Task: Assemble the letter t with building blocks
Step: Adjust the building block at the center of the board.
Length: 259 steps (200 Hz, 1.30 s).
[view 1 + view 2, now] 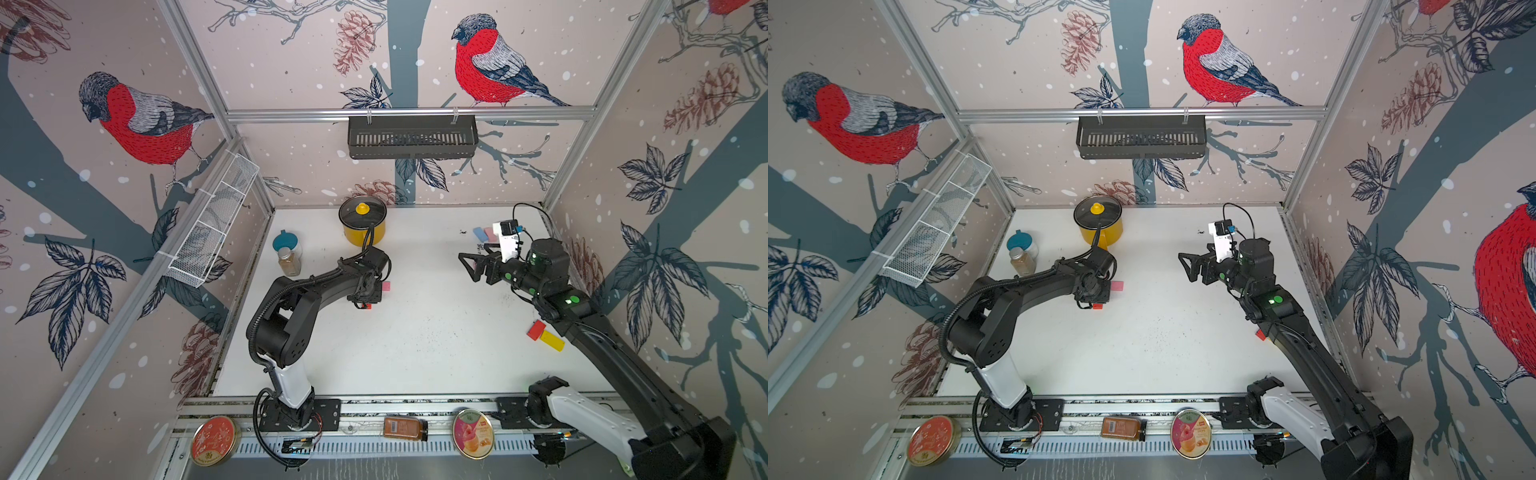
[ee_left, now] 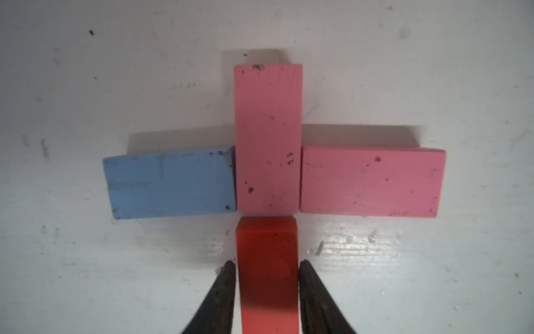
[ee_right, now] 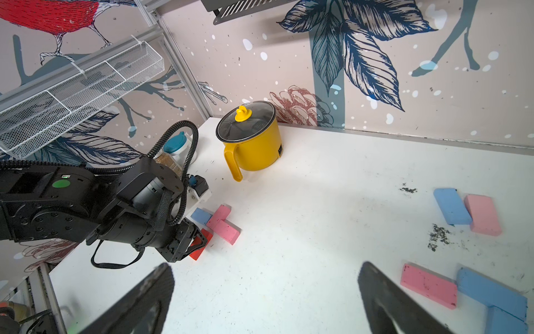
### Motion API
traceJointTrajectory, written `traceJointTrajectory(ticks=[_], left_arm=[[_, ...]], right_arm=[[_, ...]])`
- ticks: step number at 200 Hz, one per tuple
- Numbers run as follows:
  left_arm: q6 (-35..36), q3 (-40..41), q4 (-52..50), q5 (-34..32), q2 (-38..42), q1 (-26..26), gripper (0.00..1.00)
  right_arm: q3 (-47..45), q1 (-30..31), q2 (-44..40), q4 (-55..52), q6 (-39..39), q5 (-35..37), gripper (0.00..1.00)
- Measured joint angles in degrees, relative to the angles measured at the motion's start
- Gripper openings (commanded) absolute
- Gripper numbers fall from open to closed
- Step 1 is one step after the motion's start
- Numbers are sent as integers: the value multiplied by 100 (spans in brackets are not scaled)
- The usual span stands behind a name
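The left pincer (image 2: 267,266) is grasping the flat red rectangular brick (image 2: 267,240) by its long sides, both black fingers pressing against it. The brick is lying on the white table (image 2: 404,274), its end touching or nearly touching the flat pink rectangular brick (image 2: 267,136) that is forming the upper stem. The light blue flat brick (image 2: 170,183) and the second pink flat brick (image 2: 371,180) are flanking that stem as the crossbar. To do this placement well, the pincer should be holding the red brick in line with the pink one, seating it gently, then opening evenly and lifting straight up. The blue brick is sitting slightly askew, so any sideways nudge is likely worsening it. The right pincer (image 3: 265,269) is hovering released, well apart.
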<state>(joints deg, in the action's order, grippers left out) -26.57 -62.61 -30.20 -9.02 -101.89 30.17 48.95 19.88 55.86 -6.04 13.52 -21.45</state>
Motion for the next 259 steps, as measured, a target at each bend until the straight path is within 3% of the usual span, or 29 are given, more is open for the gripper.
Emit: traceJointTrajectory(ticks=[177,259], left_arm=[[0,-44,9,-4,-129,-9,38],[-13,-44,-46,-2,385,-9,56]], right_arm=[[0,9,4,0,-2,0,100],[-4,11,28,-2,-15,2,100]])
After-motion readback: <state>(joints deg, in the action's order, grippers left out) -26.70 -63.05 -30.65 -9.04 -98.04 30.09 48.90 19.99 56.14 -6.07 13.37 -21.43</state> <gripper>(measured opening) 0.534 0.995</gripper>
